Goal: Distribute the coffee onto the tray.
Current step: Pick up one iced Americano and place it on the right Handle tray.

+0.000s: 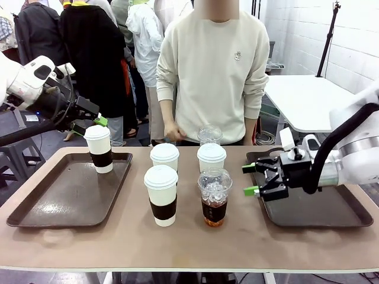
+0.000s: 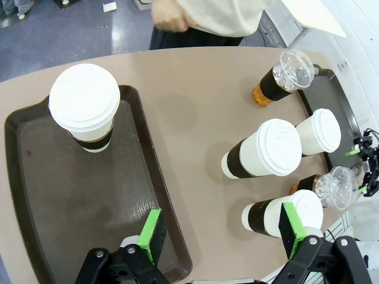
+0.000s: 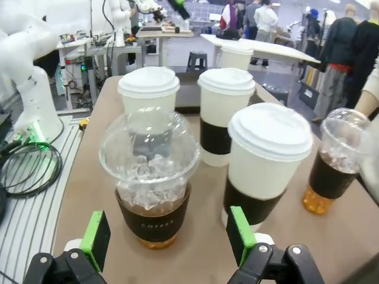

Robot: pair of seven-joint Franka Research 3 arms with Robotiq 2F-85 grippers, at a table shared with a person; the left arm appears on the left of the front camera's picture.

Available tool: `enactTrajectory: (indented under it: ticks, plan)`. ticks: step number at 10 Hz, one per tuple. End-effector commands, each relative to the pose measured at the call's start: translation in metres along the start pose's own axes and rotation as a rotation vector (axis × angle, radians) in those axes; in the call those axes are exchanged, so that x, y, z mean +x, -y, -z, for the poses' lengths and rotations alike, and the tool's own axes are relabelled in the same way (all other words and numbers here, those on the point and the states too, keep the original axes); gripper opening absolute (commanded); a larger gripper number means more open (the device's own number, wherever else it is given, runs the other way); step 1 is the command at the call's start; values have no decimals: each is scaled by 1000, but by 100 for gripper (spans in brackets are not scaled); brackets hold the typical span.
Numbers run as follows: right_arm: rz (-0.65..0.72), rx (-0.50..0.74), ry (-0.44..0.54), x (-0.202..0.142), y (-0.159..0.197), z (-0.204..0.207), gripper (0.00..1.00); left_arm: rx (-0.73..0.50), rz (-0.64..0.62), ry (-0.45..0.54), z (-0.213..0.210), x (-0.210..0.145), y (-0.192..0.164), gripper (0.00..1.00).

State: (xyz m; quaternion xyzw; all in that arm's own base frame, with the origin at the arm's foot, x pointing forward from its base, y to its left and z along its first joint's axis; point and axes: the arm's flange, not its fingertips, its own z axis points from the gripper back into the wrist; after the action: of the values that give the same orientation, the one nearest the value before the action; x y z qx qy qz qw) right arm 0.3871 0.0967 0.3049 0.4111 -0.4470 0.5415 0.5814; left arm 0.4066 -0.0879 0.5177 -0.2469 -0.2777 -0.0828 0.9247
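Tan table (image 1: 177, 254) with a brown tray at each end, a person in a cream sweatshirt at the far side with one hand (image 1: 173, 131) down by the edge, and a crowd behind. So the left gripper (image 2: 222, 228) hangs over the left tray (image 1: 35, 207), jaws spread wide and nothing in them. One white lidded cup, the tray cup (image 2: 84, 105), stands upright on that tray, ahead of the fingers and off to one side, clear of both pads. From the front the gripper sits right by its lid, and I can't tell if they touch. Over at the other end the right gripper (image 3: 168, 234) hovers above the inner edge of the right tray (image 1: 331, 216), also wide open and empty. Dead ahead of its fingertips, just beyond them and not between them, is the near iced cup (image 3: 151, 177), upright with ice up in the dome. Straight behind that is the front white cup (image 1: 161, 195). Off to the person's side of this gripper come the closer back cup (image 3: 269, 160), the farther back cup (image 3: 228, 106) and, nearest the hand, the far iced cup (image 3: 331, 171). Those five all stand on bare table between the trays.
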Motion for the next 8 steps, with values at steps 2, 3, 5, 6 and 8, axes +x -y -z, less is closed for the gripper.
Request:
enactTrajectory:
  ticks: [2,3,5,6,8]
  plan:
    - [10,78,18,-18,-26,7,100,-19,-16,-1,1,0,-1,100]
    - [9,65,21,-21,-28,6,100,-19,-16,-1,1,0,-1,100]
    - [5,67,27,-33,-29,18,100,-19,-16,-1,1,0,-1,100]
    - [3,67,30,-37,-29,24,100,-19,-16,-1,1,0,-1,100]
    - [-24,50,10,-44,-28,34,100,-19,-16,-1,1,0,-1,100]
